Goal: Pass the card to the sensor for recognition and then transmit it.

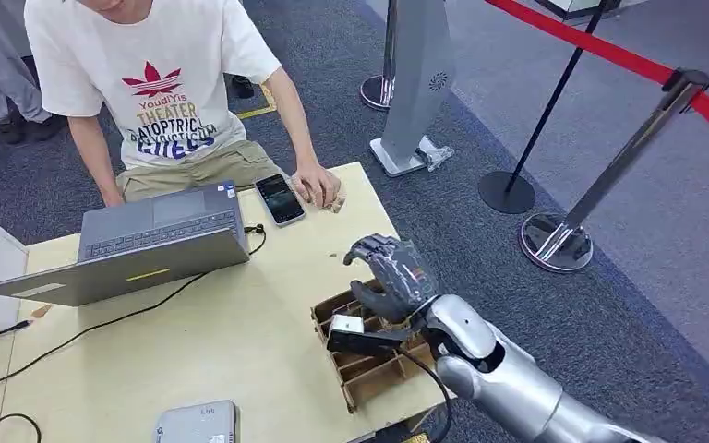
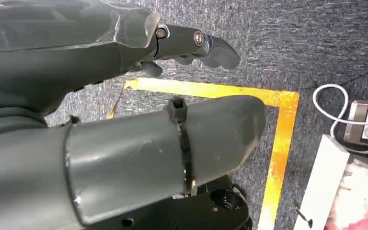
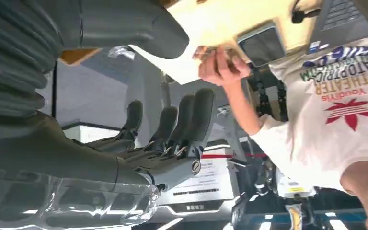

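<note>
Foreground: my right hand [image 1: 392, 277] hovers above the cardboard divider box [image 1: 369, 365] at the table's near edge [image 1: 240, 341], fingers [image 3: 182, 124] apart and gently curled, clasping nothing; I judge it poised there to accept or reach for the card. My left hand [image 2: 124, 143] hangs toward the carpet, empty as far as I can see; whether its fingers are spread or curled I cannot tell. Middle ground: a laptop [image 1: 138, 245] and a phone [image 1: 280, 198] lie on the table. Far edge: the person's hand [image 1: 317, 185] rests on a small flat object [image 1: 334, 205], possibly the card; its long axis and heading are too small to read.
</note>
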`<state>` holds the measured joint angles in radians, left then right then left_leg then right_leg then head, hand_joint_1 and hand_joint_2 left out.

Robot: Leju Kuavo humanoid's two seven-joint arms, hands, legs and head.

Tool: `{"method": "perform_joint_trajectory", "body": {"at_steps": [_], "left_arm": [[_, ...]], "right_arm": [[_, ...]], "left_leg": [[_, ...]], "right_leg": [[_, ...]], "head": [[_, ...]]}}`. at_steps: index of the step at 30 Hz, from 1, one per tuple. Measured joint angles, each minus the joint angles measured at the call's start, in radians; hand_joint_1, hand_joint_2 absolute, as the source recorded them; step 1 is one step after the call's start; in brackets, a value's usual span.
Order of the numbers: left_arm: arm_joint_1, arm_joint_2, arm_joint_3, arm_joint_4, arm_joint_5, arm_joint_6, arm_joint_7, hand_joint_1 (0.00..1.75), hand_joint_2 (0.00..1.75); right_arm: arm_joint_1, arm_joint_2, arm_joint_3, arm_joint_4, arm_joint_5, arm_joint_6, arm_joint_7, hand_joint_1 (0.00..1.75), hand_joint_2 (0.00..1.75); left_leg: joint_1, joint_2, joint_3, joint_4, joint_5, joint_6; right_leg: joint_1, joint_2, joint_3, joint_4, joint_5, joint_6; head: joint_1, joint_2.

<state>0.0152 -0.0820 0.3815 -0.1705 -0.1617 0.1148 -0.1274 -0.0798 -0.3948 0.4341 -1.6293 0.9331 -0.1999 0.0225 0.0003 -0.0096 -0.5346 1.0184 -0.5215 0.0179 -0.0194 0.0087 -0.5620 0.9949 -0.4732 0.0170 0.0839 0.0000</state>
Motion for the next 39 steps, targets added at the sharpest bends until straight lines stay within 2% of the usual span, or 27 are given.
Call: {"method": "perform_joint_trajectory", "body": {"at_steps": [14,25,28,31,32,39], "left_arm": [[0.001,-0.007,0.015,0.0,-0.006,-0.001,-0.003,0.0,0.0],[0.002,-0.008,0.018,0.0,-0.012,-0.001,-0.012,0.0,0.0],[0.002,-0.008,0.018,0.0,-0.016,-0.004,-0.013,0.0,0.0],[0.002,-0.008,0.018,0.0,-0.018,-0.009,-0.015,0.0,0.0],[0.002,-0.008,0.018,0.0,-0.019,-0.009,-0.015,0.0,0.0],[0.004,-0.004,0.018,0.0,-0.021,-0.013,-0.015,0.0,0.0]], "right_arm": [[0.124,-0.015,-0.061,-0.096,0.021,0.013,0.019,0.91,1.75],[0.153,-0.014,-0.078,-0.101,0.021,0.019,0.023,1.05,1.75],[0.156,-0.014,-0.087,-0.1,0.021,0.018,0.024,1.03,1.75],[0.156,-0.014,-0.095,-0.096,0.021,0.018,0.028,0.94,1.75],[0.156,-0.014,-0.098,-0.094,0.021,0.018,0.029,1.01,1.75],[0.156,-0.015,-0.124,-0.079,0.012,0.021,0.031,1.01,1.75]], "left_leg": [[0.0,0.0,0.0,0.0,-0.001,0.0],[0.0,0.0,0.0,0.0,-0.001,0.0],[0.0,0.0,0.0,0.0,-0.001,0.0],[0.0,0.0,0.0,0.0,-0.001,0.0],[0.0,0.0,0.0,0.0,-0.001,0.0],[0.0,0.0,0.0,0.0,-0.001,0.0]], "right_leg": [[0.0,0.0,0.0,0.0,0.0,0.0],[0.0,0.0,0.0,0.0,0.0,0.0],[0.0,0.0,0.0,0.0,0.0,0.0],[0.0,0.0,0.0,0.0,0.0,0.0],[0.0,0.0,0.0,0.0,0.0,0.0],[0.0,0.0,0.0,0.0,0.0,0.0]], "head": [[0.0,0.0],[0.0,0.0],[0.0,0.0],[0.0,0.0],[0.0,0.0],[0.0,0.0]]}}
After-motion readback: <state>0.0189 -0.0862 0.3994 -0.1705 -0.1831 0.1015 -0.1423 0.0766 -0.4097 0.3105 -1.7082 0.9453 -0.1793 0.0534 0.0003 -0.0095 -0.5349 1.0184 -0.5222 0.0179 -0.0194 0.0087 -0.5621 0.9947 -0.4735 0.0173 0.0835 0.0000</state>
